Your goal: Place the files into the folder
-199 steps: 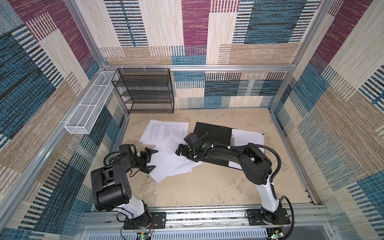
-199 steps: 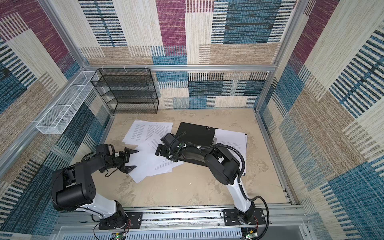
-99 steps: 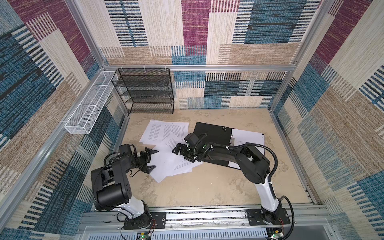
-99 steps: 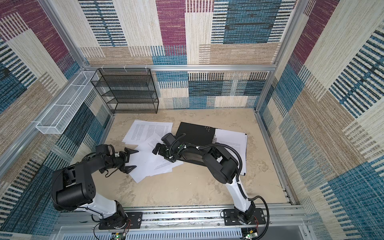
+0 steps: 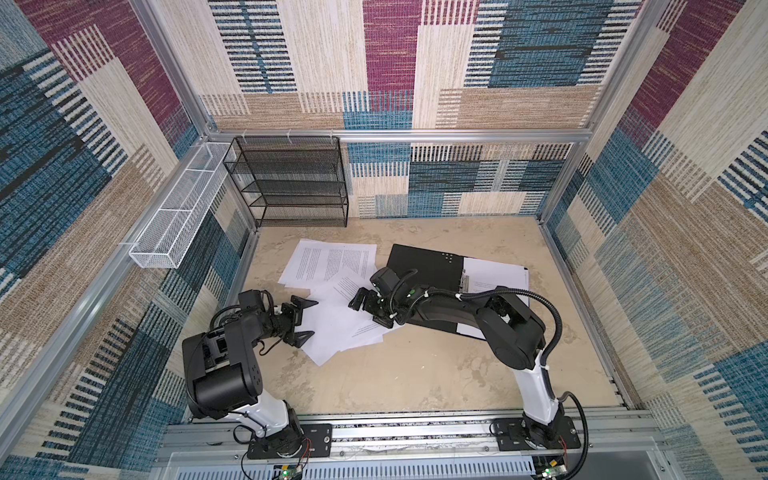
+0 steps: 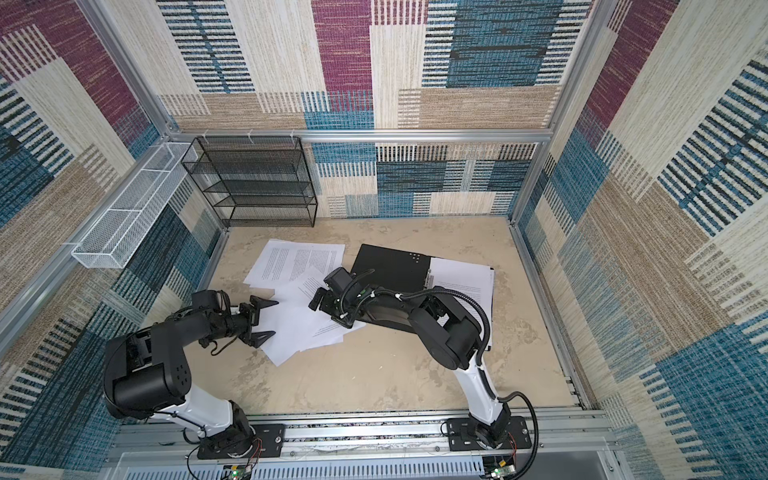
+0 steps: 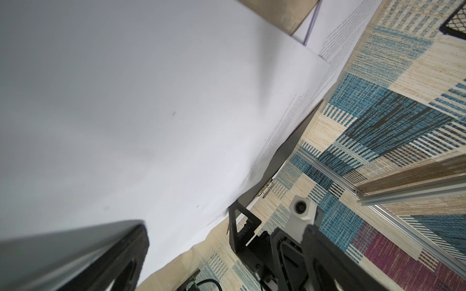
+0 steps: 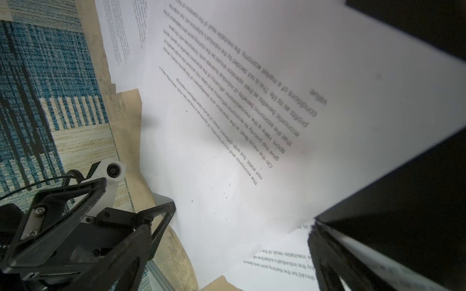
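Observation:
The folder (image 5: 419,266) (image 6: 386,266) lies open, black inside up, with one white sheet (image 5: 498,278) on its right half. Several files (image 5: 332,266) (image 6: 299,266) lie loose and overlapping to its left. My right gripper (image 5: 368,313) (image 6: 328,315) is open, low over the files beside the folder's left edge. My left gripper (image 5: 312,318) (image 6: 274,318) is open at the left edge of the nearest sheet (image 5: 345,328), holding nothing. The left wrist view is mostly blank paper (image 7: 151,100), with the folder's edge (image 7: 287,151) behind it. The right wrist view shows printed text (image 8: 252,113).
A black wire-mesh rack (image 5: 291,183) stands at the back left. A white wire basket (image 5: 178,216) hangs on the left wall. Patterned walls and aluminium rails close in the beige table (image 5: 415,374) on three sides.
My right gripper has turned a little but stayed in about the same place over the loose sheets. The left arm has stayed still.

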Robot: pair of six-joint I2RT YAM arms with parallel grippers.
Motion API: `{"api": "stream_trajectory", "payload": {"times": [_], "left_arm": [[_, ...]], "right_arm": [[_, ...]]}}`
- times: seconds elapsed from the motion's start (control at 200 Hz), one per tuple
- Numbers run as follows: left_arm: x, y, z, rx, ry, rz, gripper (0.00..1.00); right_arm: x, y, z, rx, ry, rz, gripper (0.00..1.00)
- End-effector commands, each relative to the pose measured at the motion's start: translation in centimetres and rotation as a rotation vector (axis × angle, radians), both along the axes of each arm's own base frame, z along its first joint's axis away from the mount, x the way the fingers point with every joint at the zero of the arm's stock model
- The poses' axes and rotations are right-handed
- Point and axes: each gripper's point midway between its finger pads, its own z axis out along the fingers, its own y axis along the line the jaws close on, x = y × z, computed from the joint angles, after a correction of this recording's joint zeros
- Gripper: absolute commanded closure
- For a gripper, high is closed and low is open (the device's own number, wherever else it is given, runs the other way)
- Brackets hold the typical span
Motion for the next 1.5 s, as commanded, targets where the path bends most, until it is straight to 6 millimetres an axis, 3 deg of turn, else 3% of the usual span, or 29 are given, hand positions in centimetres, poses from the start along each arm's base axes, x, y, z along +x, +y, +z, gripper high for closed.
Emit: {"api": "stream_trajectory", "payload": {"times": [0.0,0.22,0.436,0.736,0.931,1.107,1.292,1.497], "left_arm": [[-4.9,2.1,-5.3,0.199,0.285,0.043,0.0],[-5.1,2.0,-5.3,0.2,0.285,0.038,0.0],[-5.3,1.9,-5.5,0.201,0.289,0.031,0.0],[-5.4,1.9,-5.6,0.201,0.292,0.027,0.0],[-5.6,1.9,-5.8,0.197,0.296,0.029,0.0],[-5.6,2.0,-5.7,0.198,0.293,0.034,0.0],[-5.4,1.6,-5.4,0.164,0.279,0.031,0.0],[-5.6,1.6,-5.7,0.154,0.281,0.035,0.0]], "right_arm": [[-0.3,0.0,-1.4,-0.034,0.034,-0.003,0.0],[-0.4,0.6,-1.2,0.01,0.052,-0.004,0.0],[0.3,2.4,1.9,0.113,-0.019,0.042,0.0],[-0.5,5.0,3.9,0.158,-0.059,0.116,0.0],[-0.9,5.4,3.0,0.186,-0.023,0.073,0.01],[-1.2,4.4,3.2,0.246,-0.024,-0.056,0.13],[-1.4,4.3,3.4,0.332,-0.005,-0.134,0.41],[-1.5,4.8,2.5,0.356,0.021,-0.16,0.42]]}}
